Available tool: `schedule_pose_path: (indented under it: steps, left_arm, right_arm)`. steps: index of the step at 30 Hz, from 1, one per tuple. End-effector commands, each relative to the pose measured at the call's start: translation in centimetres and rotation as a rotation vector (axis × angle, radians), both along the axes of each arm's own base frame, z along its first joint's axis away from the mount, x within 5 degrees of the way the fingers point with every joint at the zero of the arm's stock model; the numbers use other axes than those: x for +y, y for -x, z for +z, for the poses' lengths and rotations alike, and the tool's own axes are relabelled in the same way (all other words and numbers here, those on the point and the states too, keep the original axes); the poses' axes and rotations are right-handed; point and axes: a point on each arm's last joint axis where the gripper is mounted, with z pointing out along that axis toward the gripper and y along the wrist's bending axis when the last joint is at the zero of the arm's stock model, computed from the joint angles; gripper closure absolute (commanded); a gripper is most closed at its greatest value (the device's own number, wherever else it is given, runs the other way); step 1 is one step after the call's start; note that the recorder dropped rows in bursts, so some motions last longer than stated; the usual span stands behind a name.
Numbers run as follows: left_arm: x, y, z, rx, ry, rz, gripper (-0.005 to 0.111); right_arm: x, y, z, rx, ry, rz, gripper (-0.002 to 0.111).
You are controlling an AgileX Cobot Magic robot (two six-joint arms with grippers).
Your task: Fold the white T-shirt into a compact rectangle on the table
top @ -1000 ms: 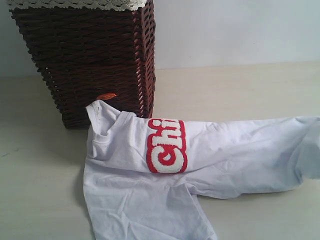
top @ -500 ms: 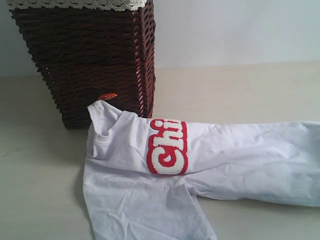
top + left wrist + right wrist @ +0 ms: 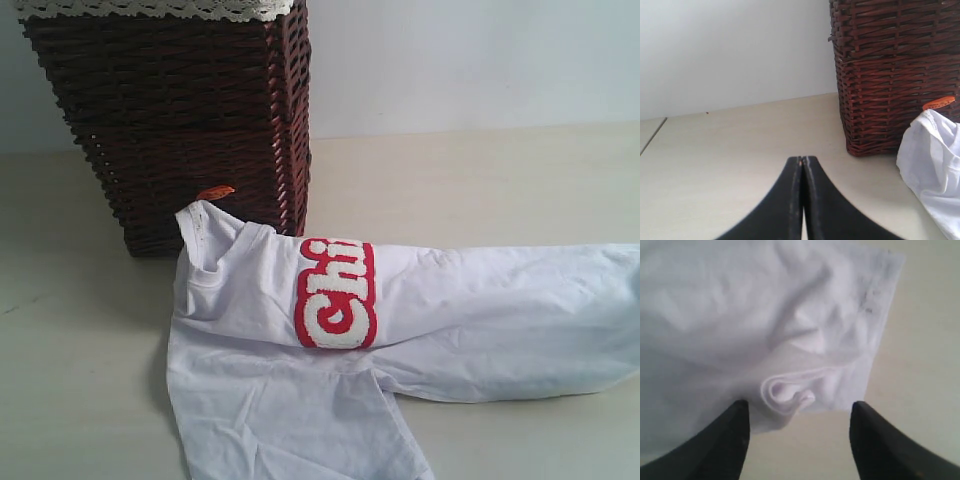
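Exterior view: the white T-shirt (image 3: 450, 320) lies on the table (image 3: 480, 180), loosely half-folded and wrinkled. One long band of cloth runs from the collar across to the right edge of the frame, and a second part spreads from under it toward the bottom edge. The band is turned over so that the fuzzy, red-outlined lettering (image 3: 335, 295) shows only "Chi" at the fold. The collar end rises a little at the foot of the basket, with the small orange neck tag (image 3: 214, 192) at its top; whether the tag touches the wicker cannot be told.

Right wrist view: the right gripper (image 3: 799, 407) hangs over a hemmed corner of the shirt with its two dark fingers spread wide. A small rolled fold of cloth lies between them, and neither finger presses on it. Bare tabletop shows just beside the corner.

Left wrist view: the left gripper (image 3: 803, 165) has its fingers pressed flat together with nothing between them. It sits over bare table, apart from the collar end of the shirt.

Behind the shirt, on the left, a brown wicker basket (image 3: 170, 110) stands on the table, with white lace edging (image 3: 150, 8) along its rim. A pale wall (image 3: 480, 60) rises behind the table.
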Motion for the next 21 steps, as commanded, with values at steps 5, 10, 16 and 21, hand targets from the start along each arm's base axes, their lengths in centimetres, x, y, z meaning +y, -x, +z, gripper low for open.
schedule_pose_path:
  steps: [5,10,16,21]
  left_arm:
    - [0.0,0.0,-0.1,-0.005,0.002,0.005,0.107]
    - [0.0,0.0,-0.1,-0.005,0.002,0.005,0.107]
    - [0.0,0.0,-0.1,-0.005,0.002,0.005,0.107]
    - [0.0,0.0,-0.1,-0.005,0.002,0.005,0.107]
  right_arm:
    - [1.6,-1.8,-0.3,-0.157,-0.259,0.041,0.057]
    - [1.4,-2.2,-2.2,-0.123,-0.290,0.032,0.059]
    - [0.7,-2.9,-6.3,-0.082,-0.283,0.042,0.062]
    - [0.2,-2.8,-9.5,-0.002,-0.260,0.022,0.083]
